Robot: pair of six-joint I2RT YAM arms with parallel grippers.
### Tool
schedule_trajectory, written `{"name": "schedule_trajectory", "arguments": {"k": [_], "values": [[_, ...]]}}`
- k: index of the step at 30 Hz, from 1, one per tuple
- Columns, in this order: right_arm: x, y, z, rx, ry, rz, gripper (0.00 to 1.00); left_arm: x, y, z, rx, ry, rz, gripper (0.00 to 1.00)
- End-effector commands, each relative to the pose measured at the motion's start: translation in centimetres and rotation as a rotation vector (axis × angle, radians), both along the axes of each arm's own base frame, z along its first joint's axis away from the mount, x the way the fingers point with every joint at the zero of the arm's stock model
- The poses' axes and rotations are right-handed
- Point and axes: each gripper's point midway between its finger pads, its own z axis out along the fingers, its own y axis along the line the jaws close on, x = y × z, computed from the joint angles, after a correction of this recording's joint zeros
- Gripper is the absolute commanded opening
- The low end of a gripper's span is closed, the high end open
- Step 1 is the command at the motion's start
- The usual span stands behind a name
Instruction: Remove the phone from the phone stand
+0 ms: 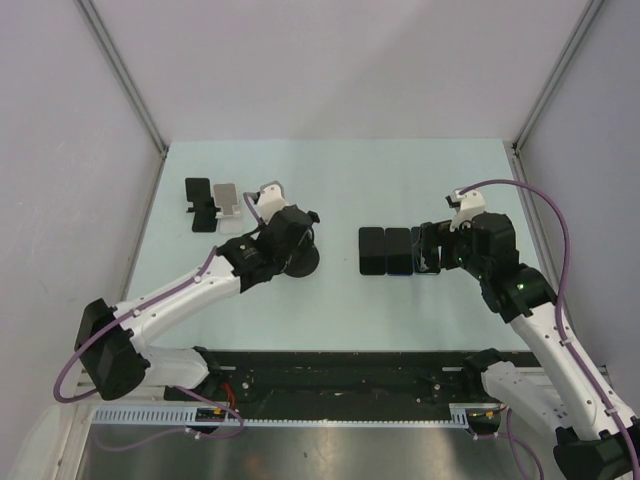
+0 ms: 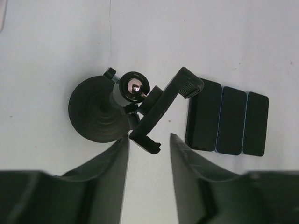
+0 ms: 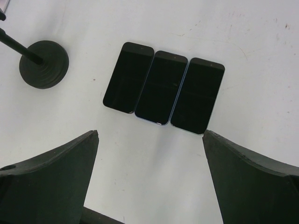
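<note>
1. Phones. Three dark phones (image 3: 161, 87) lie flat on the table (image 1: 400, 180), side by side in a row with their long edges touching.
2. Phone stand. The phone stand (image 2: 134, 87) is upright on its round base (image 2: 96, 114), well to the left of the row. Its clamp bracket (image 2: 163, 107) is tilted, with its upper end next to the nearest phone.
3. Right gripper (image 3: 150, 133). The jaws are spread wide and grasp nothing. In the wrist view the row lies ahead of the fingers (image 3: 56, 177), and extends past the right fingertip. In the top view the gripper hangs over the right end of the row.
4. Left gripper (image 2: 149, 136). The jaws are parted and grasp nothing. The lower end of the clamp bracket sits at the mouth of the gap between the fingertips. Contact cannot be determined. The phones lie to the right of this gripper, apart from it.
5. Other items. A black folding stand (image 1: 200, 203) and a silver folding stand (image 1: 228, 207) sit at the far left of the table.
</note>
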Motion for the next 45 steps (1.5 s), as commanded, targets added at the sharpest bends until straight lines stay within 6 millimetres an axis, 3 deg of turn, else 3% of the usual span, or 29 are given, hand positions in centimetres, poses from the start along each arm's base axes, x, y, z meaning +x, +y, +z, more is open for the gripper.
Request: {"name": "schedule_trajectory", "arguments": {"k": [1, 9, 13, 14, 19, 20, 26, 33, 37, 45], "values": [[0.6, -0.4, 1.2, -0.01, -0.064, -0.02, 1.0, 0.3, 0.1, 0.1, -0.002, -0.011, 0.027, 0.4], [0.9, -0.3, 1.2, -0.015, -0.071, -0.02, 1.0, 1.0, 1.2, 0.6, 0.105, -0.044, -0.004, 0.0], [1.1, -0.3, 1.3, -0.018, -0.077, -0.018, 1.0, 2.4, 3.8, 1.7, 0.2, -0.078, -0.014, 0.0], [1.1, -0.3, 1.3, -0.018, -0.077, -0.018, 1.0, 3.0, 3.8, 2.1, 0.249, -0.102, -0.087, 0.01], [1.3, -0.2, 1.4, -0.021, -0.083, -0.012, 1.0, 7.1, 8.0, 5.2, 0.299, -0.195, -0.147, 0.0], [1.3, -0.3, 1.5, -0.024, -0.086, -0.014, 1.0, 8.2, 9.8, 6.1, 0.328, -0.212, -0.132, 0.0], [1.6, -0.5, 1.5, -0.028, -0.084, -0.025, 1.0, 12.3, 12.9, 8.2, 0.4, -0.251, -0.166, 0.0], [2.3, -0.7, 1.4, -0.029, -0.072, -0.042, 0.99, 16.6, 14.3, 7.4, 0.409, -0.243, -0.18, 0.0], [2.6, -0.9, 1.4, -0.025, -0.067, -0.059, 1.0, 17.7, 13.5, 8.2, 0.343, -0.27, -0.183, 0.0], [3.2, -0.9, 1.5, -0.012, -0.059, -0.081, 0.99, 19.7, 15.0, 7.6, 0.325, -0.276, -0.093, 0.0]]}}
